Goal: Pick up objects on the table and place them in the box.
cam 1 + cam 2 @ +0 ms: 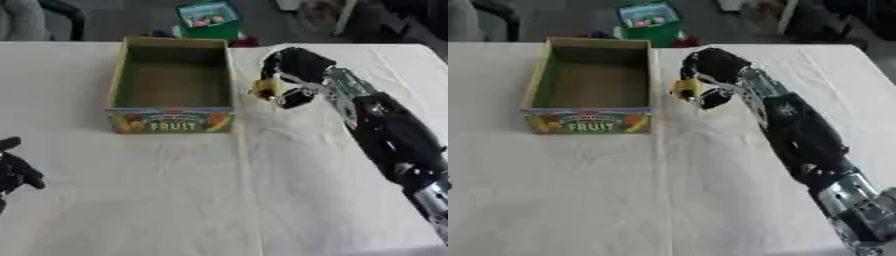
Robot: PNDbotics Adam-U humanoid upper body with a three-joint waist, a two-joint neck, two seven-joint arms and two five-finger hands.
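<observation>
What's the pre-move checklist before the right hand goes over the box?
1. Object held: ok. The right hand has its fingers curled round a small yellow object.
2. Object clear of the table: cannot tell.
3. Box open and upright: ok.
4. Box has room: ok, nothing visible inside.
5. Path to the box: ok, the hand is just right of its right wall, nothing between.
6. Left hand out of the way: ok, at the left edge, well short of the box.

Black right hand (296, 67), yellow object (266, 87), green-lined box (171, 84), white tablecloth (219, 190)
</observation>
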